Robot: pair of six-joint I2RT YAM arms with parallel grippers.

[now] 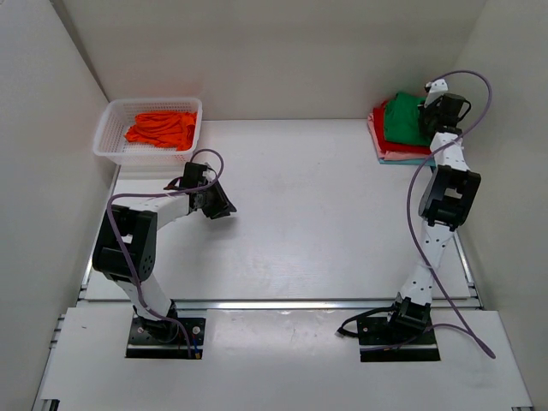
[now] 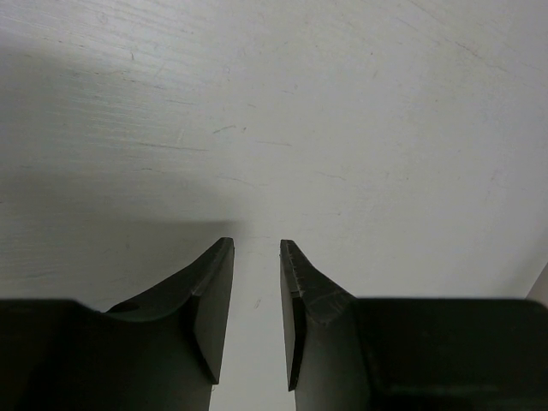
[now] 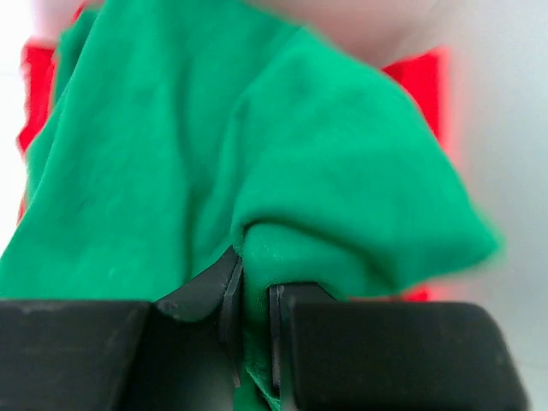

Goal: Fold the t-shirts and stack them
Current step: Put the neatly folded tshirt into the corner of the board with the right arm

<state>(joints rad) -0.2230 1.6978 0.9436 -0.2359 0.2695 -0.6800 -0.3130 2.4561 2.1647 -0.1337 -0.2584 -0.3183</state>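
Observation:
A folded green t-shirt (image 1: 401,120) lies on top of a stack at the back right, over a red t-shirt (image 1: 379,115), a pink one (image 1: 402,157) and a teal edge. My right gripper (image 1: 425,122) is at the stack's right side, shut on a fold of the green t-shirt (image 3: 214,154), which fills the right wrist view. An orange t-shirt (image 1: 161,128) lies crumpled in the white basket (image 1: 110,120) at the back left. My left gripper (image 1: 219,208) hovers over bare table, slightly open and empty, its fingers (image 2: 210,300) apart.
White walls close in the table on the left, back and right. The basket stands against the back left corner. A metal rail (image 1: 282,303) runs along the near edge in front of the arm bases.

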